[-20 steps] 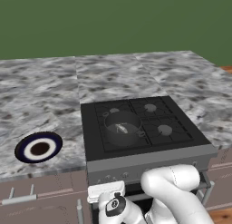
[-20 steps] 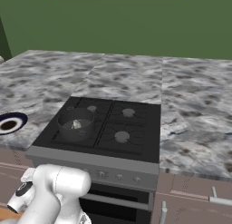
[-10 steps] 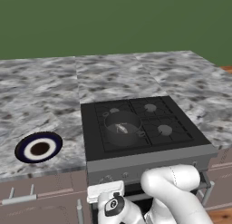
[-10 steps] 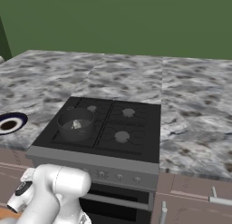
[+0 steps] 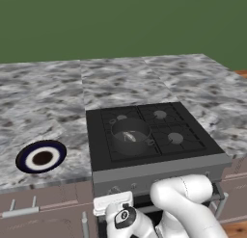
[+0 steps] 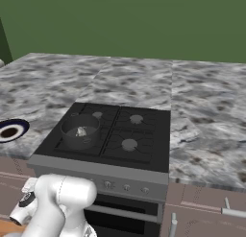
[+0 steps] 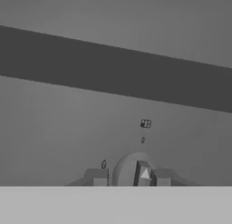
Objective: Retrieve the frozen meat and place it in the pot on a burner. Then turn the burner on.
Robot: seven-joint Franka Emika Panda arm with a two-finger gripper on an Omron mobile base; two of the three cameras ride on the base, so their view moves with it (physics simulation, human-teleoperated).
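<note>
I've got the arm folded low in front of the stove (image 5: 159, 172), elbow bent, hand down at the front panel below the counter (image 5: 43, 112) edge. Hand view: gripper (image 7: 129, 177) tips sit close against a round knob (image 7: 131, 166) on the grey panel; whether they grip it, I cannot tell. Meat (image 6: 81, 132) lies inside the pot (image 6: 79, 131) on the front-left burner. Plate (image 5: 41, 156) rests left of the stove.

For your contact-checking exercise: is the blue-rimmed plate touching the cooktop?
Apart. In the left base view, the plate lies on the marble counter, with a strip of bare counter between it and the cooktop.
</note>
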